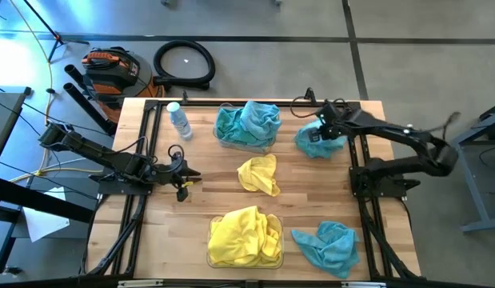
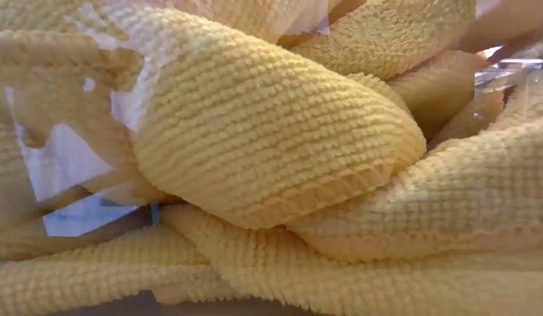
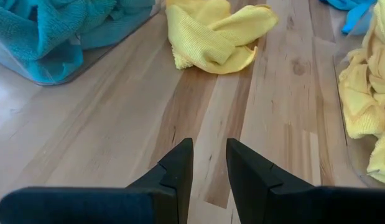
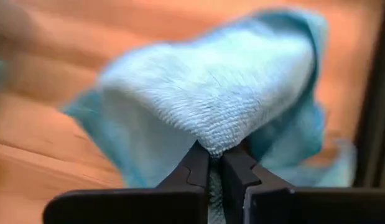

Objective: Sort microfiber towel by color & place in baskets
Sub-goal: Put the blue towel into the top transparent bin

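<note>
A clear basket (image 1: pixel 223 138) at the table's far middle holds teal towels (image 1: pixel 247 122); another basket (image 1: pixel 281 254) at the near middle holds yellow towels (image 1: pixel 243 236), which fill the low view (image 2: pixel 271 158). One loose yellow towel (image 1: pixel 259 174) lies mid-table, also in the left wrist view (image 3: pixel 217 34). A loose teal towel (image 1: pixel 327 246) lies near right. My right gripper (image 1: pixel 321 128) is at the far right, shut on another teal towel (image 1: pixel 313 141). My left gripper (image 1: pixel 191 178), at the left side, is slightly open above bare wood (image 3: pixel 209 163). My right gripper pinches a raised fold of the teal towel (image 4: pixel 217 140) between its two fingers (image 4: pixel 195 165). The cloth bulges up beyond the fingertips and drapes down on both sides. Whether the towel's lower part rests on the table, I cannot tell.
A small clear water bottle (image 1: pixel 180 120) stands at the far left of the table. Black frame rails (image 1: pixel 147 144) run along both sides. Bare wood (image 1: pixel 207 188) lies between the left gripper and the loose yellow towel. Hoses and a tool sit on the floor beyond.
</note>
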You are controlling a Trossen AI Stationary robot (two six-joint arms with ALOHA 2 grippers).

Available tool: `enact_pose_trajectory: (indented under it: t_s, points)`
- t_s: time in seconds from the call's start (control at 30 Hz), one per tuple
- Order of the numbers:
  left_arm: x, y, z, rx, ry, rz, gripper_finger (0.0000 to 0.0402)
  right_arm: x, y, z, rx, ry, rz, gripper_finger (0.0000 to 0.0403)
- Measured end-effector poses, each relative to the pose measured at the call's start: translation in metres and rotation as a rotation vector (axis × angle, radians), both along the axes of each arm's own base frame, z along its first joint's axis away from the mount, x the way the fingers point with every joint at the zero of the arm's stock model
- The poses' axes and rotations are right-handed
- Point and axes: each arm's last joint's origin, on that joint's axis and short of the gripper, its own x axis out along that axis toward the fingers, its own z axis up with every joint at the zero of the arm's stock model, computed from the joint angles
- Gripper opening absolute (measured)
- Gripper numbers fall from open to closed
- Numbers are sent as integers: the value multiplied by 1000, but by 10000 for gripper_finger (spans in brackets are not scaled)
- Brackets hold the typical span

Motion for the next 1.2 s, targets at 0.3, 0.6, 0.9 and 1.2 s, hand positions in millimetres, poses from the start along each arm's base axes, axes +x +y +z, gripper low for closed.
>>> enact_pose_trajectory:
  t_s: [0.3, 0.6, 0.9, 1.2]
  points:
    - [0, 0, 0, 21, 1, -4, 85, 31, 23, 109, -316, -173, 186, 4]
    - [0, 0, 0, 20, 1, -2, 85, 108, 28, 199, -528, -259, 406, 1]
    - [0, 0, 0, 20, 1, -2, 85, 197, 18, 232, -570, -291, 593, 1]
    - [0, 0, 0, 27, 2, -5, 85, 253, 6, 190, -452, -111, 674, 0]
